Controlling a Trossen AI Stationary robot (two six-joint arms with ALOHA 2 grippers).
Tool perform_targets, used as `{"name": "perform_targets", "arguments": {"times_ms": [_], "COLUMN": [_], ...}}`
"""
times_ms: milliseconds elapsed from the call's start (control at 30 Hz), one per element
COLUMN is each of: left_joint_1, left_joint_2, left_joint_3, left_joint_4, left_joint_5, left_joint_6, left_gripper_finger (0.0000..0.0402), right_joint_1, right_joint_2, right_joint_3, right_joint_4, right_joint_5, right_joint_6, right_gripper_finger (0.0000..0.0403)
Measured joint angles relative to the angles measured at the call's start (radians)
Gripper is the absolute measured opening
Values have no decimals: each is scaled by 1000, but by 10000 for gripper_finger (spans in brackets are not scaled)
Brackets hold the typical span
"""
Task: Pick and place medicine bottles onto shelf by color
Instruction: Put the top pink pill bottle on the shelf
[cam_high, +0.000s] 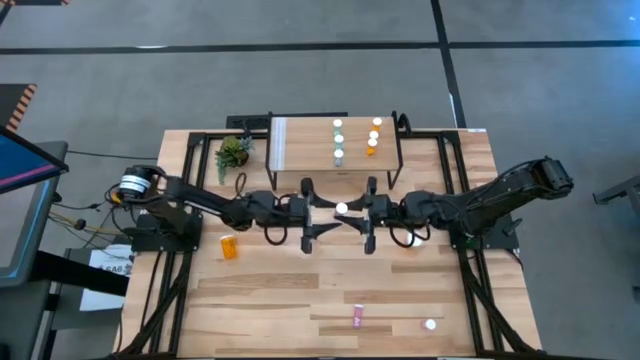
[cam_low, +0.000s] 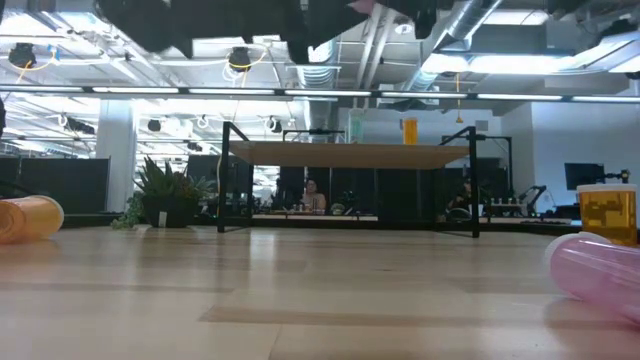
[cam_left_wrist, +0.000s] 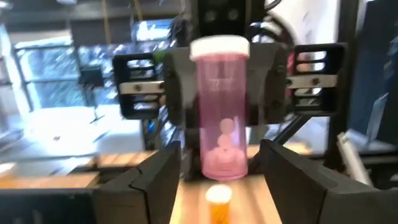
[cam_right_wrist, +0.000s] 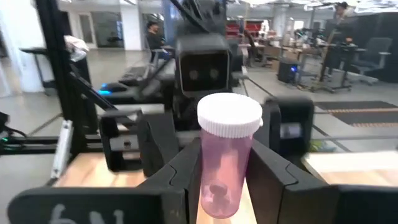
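Note:
A pink medicine bottle (cam_high: 342, 209) with a white cap hangs upright in mid-air over the table's middle, in front of the shelf (cam_high: 300, 150). My right gripper (cam_high: 360, 212) comes from the right and is shut on it. My left gripper (cam_high: 322, 212) faces it from the left, open. Its fingers (cam_left_wrist: 155, 180) stand on either side of the bottle's lower end (cam_left_wrist: 221, 165) without touching it. On the shelf top stand a row of teal bottles (cam_high: 338, 140) and a row of orange ones (cam_high: 374, 135). My right gripper pinches the pink bottle's body (cam_right_wrist: 224, 171) between its two fingers (cam_right_wrist: 180, 180), below the cap. The fingers lie level and come from the table's right side. The bottle stands upright, cap up, lifted clear of the table.
An orange bottle (cam_high: 229, 246) lies on the table at the left. A pink one (cam_high: 357, 318) lies near the front edge, with a white-capped one (cam_high: 431, 324) beside it. A small green plant (cam_high: 233, 152) stands left of the shelf. The shelf's black legs (cam_low: 228, 180) rise behind the grippers.

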Motion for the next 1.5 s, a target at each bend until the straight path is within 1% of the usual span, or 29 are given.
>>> {"name": "perform_targets", "arguments": {"times_ms": [133, 200, 300, 400, 467, 533, 633, 700, 800, 933, 1067, 1200, 1300, 1400, 1500], "left_joint_1": [0, 0, 0, -10, -22, -34, -52, -63, -75, -77, -84, -103, -109, -110, -110], "left_joint_2": [-100, -147, -198, -216, -219, -219, -217, -217, -217, -216, -216, -159, -87, -33, -9], "left_joint_3": [0, 0, 0, 0, 0, 0, 0, 0, 0, 0, 1, 55, 131, 202, 248], "left_joint_4": [-224, -309, -378, -391, -377, -364, -327, -323, -321, -304, -306, -323, -328, -397, -457], "left_joint_5": [-97, -128, -144, -148, -173, -233, -352, -401, -411, -406, -438, -487, -489, -493, -522], "left_joint_6": [20, 13, -31, -77, -99, -132, -195, -219, -235, -263, -227, -170, -143, -138, -141], "left_gripper_finger": [221, 221, 222, 222, 222, 222, 222, 222, 222, 222, 222, 222, 223, 223, 223], "right_joint_1": [0, 0, 0, 0, 5, 14, 38, 57, 86, 109, 119, 117, 138, 174, 191], "right_joint_2": [0, -1, -1, -1, 2, 8, 8, 8, 8, 8, 8, 8, 34, 78, 134], "right_joint_3": [0, 0, 0, 0, 0, 0, 0, 0, 0, 0, 0, 0, 2, 13, 42], "right_joint_4": [-33, -53, -99, -153, -179, -192, -205, -216, -215, -224, -230, -230, -210, -169, -175], "right_joint_5": [58, 101, 181, 264, 317, 369, 445, 514, 618, 689, 768, 776, 799, 891, 981], "right_joint_6": [-19, -35, -55, -73, -85, -116, -186, -229, -292, -354, -391, -417, -480, -589, -651], "right_gripper_finger": [122, 122, 122, 122, 122, 122, 122, 122, 122, 122, 122, 122, 122, 122, 122]}}
